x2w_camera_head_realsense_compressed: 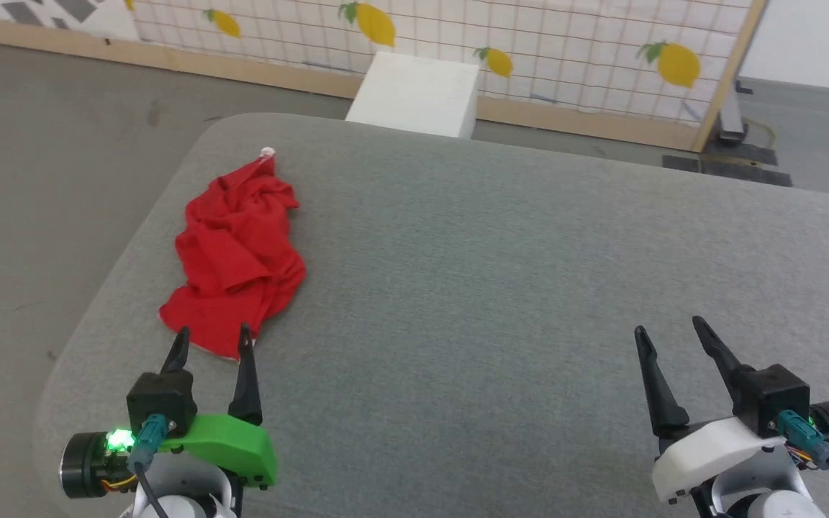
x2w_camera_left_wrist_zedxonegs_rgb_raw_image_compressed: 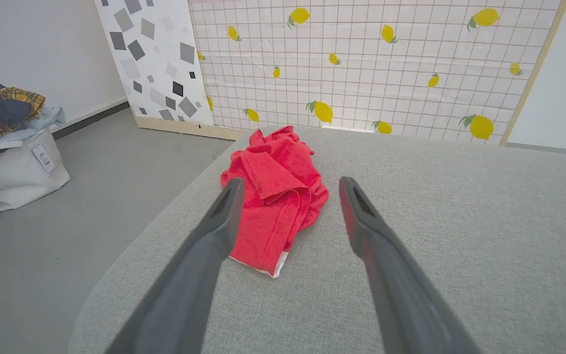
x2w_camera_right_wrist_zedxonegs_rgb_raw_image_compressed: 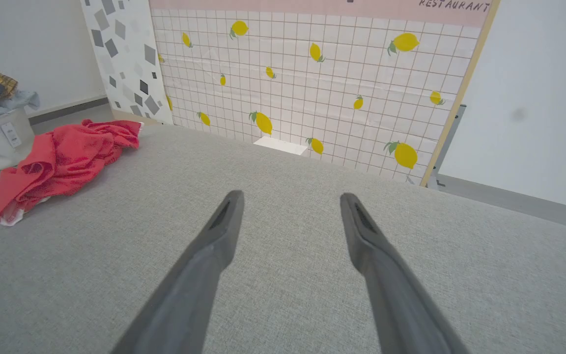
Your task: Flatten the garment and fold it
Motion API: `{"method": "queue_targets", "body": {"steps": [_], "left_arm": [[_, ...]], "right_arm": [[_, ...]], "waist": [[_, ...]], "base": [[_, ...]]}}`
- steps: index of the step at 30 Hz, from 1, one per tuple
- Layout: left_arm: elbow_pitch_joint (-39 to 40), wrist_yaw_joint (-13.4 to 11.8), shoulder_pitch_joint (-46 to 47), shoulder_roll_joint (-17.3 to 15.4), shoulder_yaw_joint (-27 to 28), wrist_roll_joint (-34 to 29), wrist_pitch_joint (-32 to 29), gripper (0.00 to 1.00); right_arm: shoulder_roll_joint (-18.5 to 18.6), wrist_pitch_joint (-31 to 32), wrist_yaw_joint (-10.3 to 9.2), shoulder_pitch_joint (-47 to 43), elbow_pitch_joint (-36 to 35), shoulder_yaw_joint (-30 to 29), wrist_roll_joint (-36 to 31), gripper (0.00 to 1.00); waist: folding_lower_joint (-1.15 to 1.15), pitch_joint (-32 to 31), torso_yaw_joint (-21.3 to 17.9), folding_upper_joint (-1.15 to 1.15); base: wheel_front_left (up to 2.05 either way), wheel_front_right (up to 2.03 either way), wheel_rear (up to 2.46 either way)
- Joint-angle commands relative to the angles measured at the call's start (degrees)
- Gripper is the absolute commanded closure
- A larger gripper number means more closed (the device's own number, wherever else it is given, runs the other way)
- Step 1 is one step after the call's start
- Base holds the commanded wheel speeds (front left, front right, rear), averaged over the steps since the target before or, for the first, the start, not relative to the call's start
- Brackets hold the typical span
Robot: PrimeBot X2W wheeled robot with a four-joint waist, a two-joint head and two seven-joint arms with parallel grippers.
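Red shorts (x2w_camera_head_realsense_compressed: 238, 252) lie crumpled by the left edge of the grey fabric-covered tabletop (x2w_camera_head_realsense_compressed: 494, 252). Left end effector (x2w_camera_head_realsense_compressed: 213, 331) has its fingers spread, tips well above the tabletop. Right end effector (x2w_camera_head_realsense_compressed: 668, 326) is likewise spread and empty, toward the near right corner.

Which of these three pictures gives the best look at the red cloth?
The left wrist view: the garment lies close and central, crumpled folds and white hem clear. The head view shows it whole from above, but smaller. The right wrist view shows it side-on at the far left.
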State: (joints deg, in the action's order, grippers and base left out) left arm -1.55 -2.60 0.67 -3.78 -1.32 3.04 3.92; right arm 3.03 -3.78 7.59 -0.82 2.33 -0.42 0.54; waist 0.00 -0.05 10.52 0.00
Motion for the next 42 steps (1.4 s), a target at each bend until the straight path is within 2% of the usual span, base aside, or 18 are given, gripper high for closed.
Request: {"method": "queue_targets", "body": {"steps": [1,42], "left_arm": [[0.0,-0.5,-0.6,-0.5,0.1,0.7,0.7,0.0],[-0.5,-2.9,-3.1,-1.4,-0.3,3.5,5.5,0.0]], "right_arm": [[0.0,-0.7,-0.03,0.9,0.3,0.0,0.3,0.0],[-0.1,-5.5,-0.06,1.7,2.8,0.2,1.5,0.0]], "waist": [[0.0,0.0,1.5,0.0],[0.0,0.3,13.9,0.0]], "base": [[0.0,0.0,0.0],[0.0,0.0,0.0]]}}
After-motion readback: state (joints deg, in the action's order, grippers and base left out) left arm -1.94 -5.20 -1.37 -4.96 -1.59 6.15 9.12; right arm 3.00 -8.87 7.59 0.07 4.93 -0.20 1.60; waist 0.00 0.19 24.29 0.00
